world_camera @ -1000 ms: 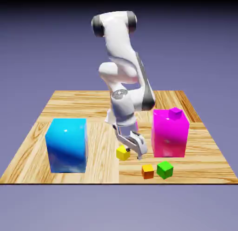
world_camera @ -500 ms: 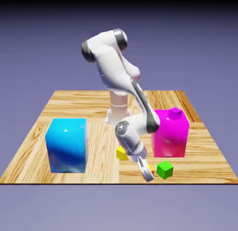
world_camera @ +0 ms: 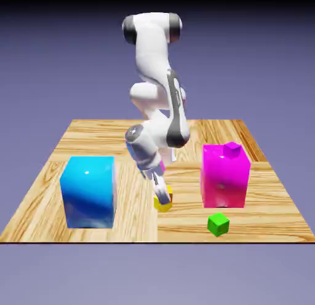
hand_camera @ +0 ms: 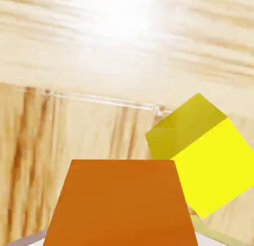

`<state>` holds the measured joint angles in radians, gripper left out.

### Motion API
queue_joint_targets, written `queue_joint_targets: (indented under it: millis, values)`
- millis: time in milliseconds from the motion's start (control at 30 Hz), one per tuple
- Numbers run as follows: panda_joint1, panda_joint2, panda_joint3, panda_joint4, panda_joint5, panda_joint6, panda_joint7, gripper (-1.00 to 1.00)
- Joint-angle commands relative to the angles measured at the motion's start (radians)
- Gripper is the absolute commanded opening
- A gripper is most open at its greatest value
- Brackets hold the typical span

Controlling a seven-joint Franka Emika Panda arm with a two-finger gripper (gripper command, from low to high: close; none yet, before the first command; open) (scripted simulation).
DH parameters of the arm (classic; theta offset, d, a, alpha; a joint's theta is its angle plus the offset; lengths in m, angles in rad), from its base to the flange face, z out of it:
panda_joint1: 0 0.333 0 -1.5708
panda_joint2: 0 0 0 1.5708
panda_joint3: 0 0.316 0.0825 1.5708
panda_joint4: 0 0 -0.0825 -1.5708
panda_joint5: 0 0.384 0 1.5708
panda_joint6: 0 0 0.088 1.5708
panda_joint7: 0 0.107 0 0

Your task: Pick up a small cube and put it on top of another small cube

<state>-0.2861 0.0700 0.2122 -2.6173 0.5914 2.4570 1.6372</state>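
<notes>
My gripper (world_camera: 161, 190) hangs low, just above the yellow small cube (world_camera: 163, 203) on the wooden table (world_camera: 92, 138). It is shut on the orange small cube (hand_camera: 121, 203), which fills the lower middle of the hand view and hides the fingertips. In the hand view the yellow cube (hand_camera: 206, 158) lies on the wood close to the right of the orange one, turned at an angle. In the exterior view the orange cube is almost fully hidden by the fingers. A green small cube (world_camera: 218, 224) lies near the table's front edge, to the exterior view's right.
A large magenta block (world_camera: 225, 178) with a small purple cube (world_camera: 232, 150) on top stands right of the gripper. A large cyan block (world_camera: 89, 191) stands at the left front.
The gripper swung to the orange cube beside the green one, took hold of it, and carried it back left to just above the yellow cube. The orange cube's spot on the table is now bare.
</notes>
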Motion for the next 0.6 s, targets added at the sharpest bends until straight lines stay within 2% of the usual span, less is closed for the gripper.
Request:
queue_joint_targets:
  millis: [0,167,467,500,567]
  values:
    - [0.028,-0.031,-0.037,-0.023,0.020,-0.013,-0.024,-1.00]
    - [0.108,-0.143,-0.165,-0.106,0.096,-0.057,-0.112,-1.00]
    - [0.434,0.068,-0.386,-0.080,0.351,0.085,-0.300,-1.00]
    - [0.434,0.068,-0.386,-0.080,0.351,0.085,-0.300,1.00]
    - [0.398,0.045,-0.361,-0.083,0.323,0.069,-0.279,1.00]
